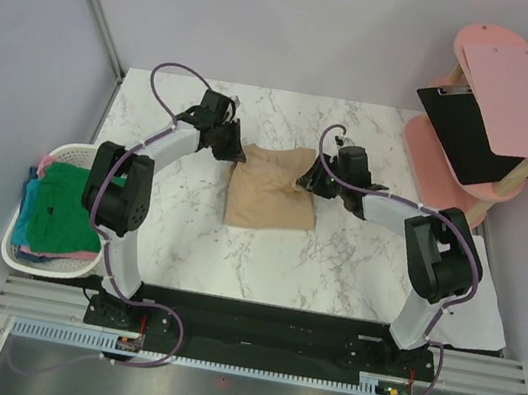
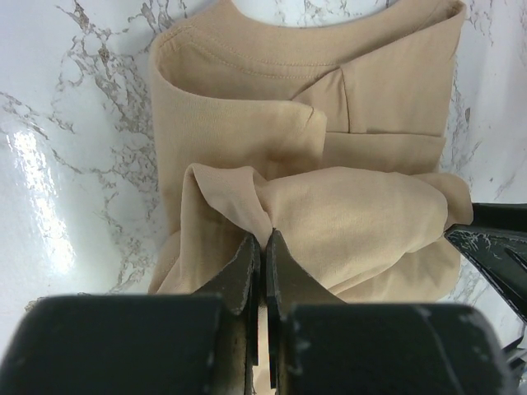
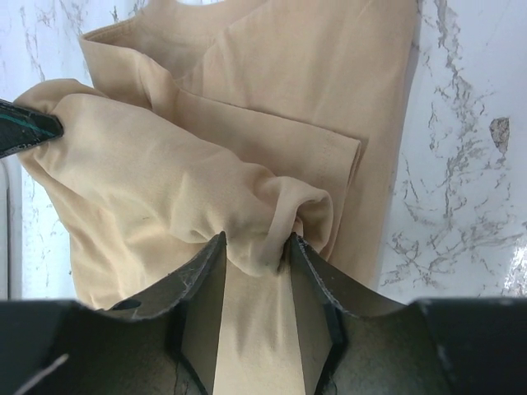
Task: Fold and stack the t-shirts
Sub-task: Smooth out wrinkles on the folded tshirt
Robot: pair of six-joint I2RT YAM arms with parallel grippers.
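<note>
A lengthwise fold of the tan shirt [image 1: 272, 199] is judged to be in hand. The shirt lies mid-table [image 1: 354, 263], its sides already turned in and its collar at the far end, just beyond both grippers. The left gripper [image 2: 263, 247] is clenched on a thin pinch of one edge. A bunched fold of the same edge is being closed on by the right gripper [image 3: 255, 243], its jaws still part open. Next, the held edge probably needs to be lifted and carried over to the collar, with both corners kept level. Bare marble is seen all round the shirt. The basket [image 1: 49, 268] with the green shirt [image 1: 65, 205] stands well apart on the left.
</note>
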